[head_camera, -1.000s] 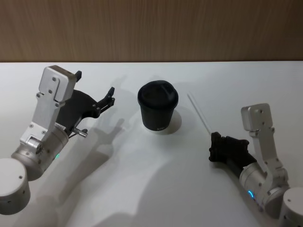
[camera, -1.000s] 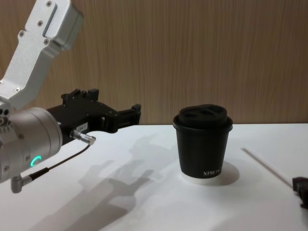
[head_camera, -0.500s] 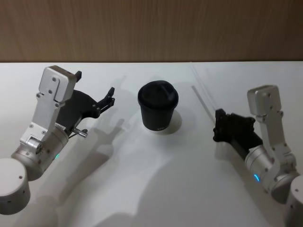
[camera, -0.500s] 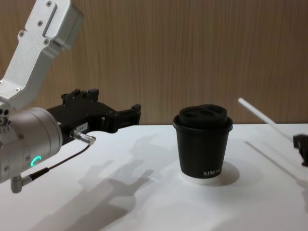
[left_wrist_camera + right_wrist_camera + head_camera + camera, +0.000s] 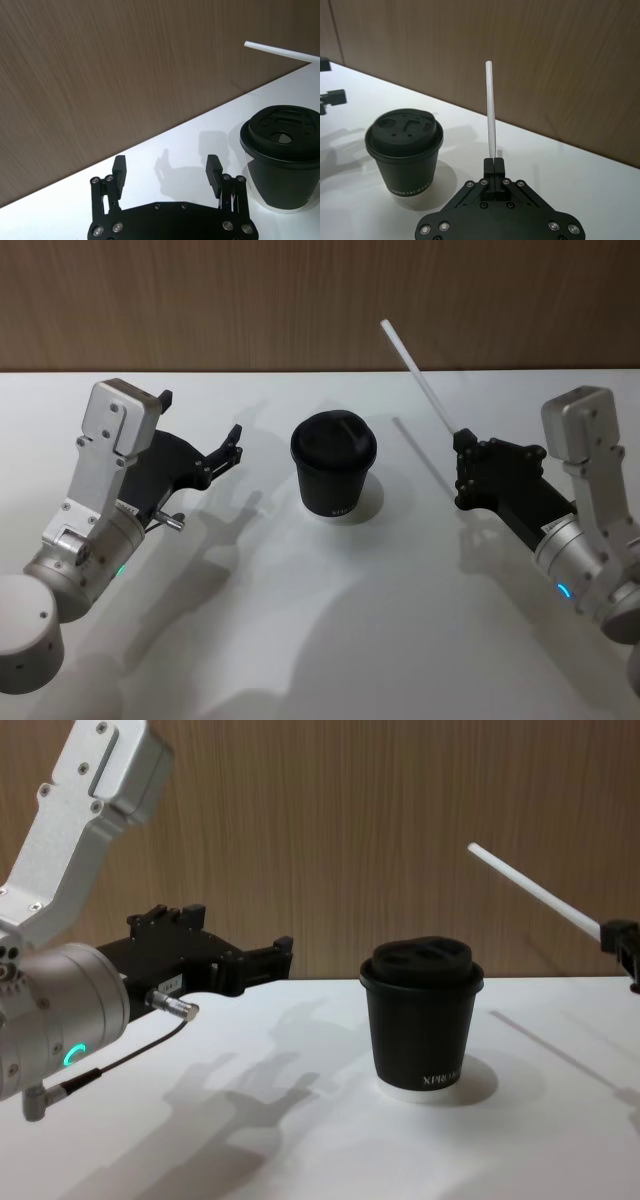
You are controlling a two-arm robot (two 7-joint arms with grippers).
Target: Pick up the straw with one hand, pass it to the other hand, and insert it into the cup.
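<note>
The white table point(image 5: 330, 640) takes most of the head view, and behind it stands a brown wooden wall point(image 5: 300, 300). On the left side, the left gripper point(image 5: 166, 165) sits at the end of a silver-white arm with a green light and a thin cable. It hovers above the table, to the left of the cup and apart from it. Its two black fingers are spread wide with nothing between them.

On the right side, the right gripper point(image 5: 463, 440) is raised above the table, to the right of the cup. Its fingers are pressed together on the lower end of the straw.

The cup point(image 5: 333, 465) is black with a black domed lid and small white lettering near the base. It stands upright on the table between the two grippers, touched by neither.

The straw point(image 5: 420, 380) is white, thin and straight. It is off the table and rises from the right gripper at a slant. Its free end points up and toward the left, higher than the lid of the cup in the chest view.
</note>
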